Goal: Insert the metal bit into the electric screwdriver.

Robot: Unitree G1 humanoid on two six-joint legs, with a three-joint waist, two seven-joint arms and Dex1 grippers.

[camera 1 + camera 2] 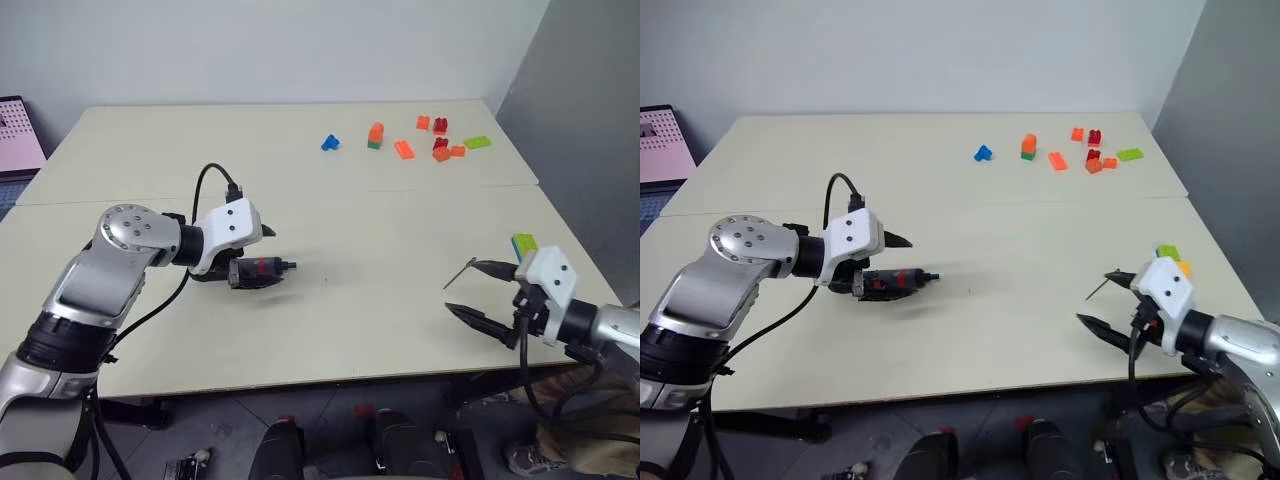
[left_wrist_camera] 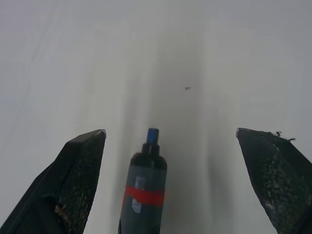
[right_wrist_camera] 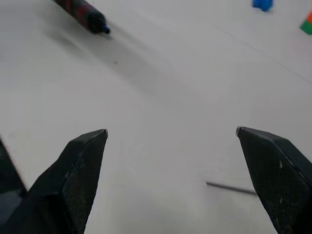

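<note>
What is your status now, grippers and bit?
Left gripper open, right gripper open. Electric screwdriver between left jaws. Metal bit beside right jaw, not gripped. Toy blocks far off.

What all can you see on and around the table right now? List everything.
electric screwdriver: one, black and dark grey with a red band and bluish tip, at the left of the table, between the left gripper's fingers.
metal bit: one, thin and dark grey, at a fingertip of the right gripper; lying or clinging, cannot tell.
toy bricks: several, blue, orange, red and green, clustered at the far right of the table.
green brick: one, near the table's right edge, beside the right gripper.
table: beige, with a seam across it.
pink panel: one, past the table's left edge.
left gripper: black fingers, open.
right gripper: black fingers, open, near the table's right front.
</note>
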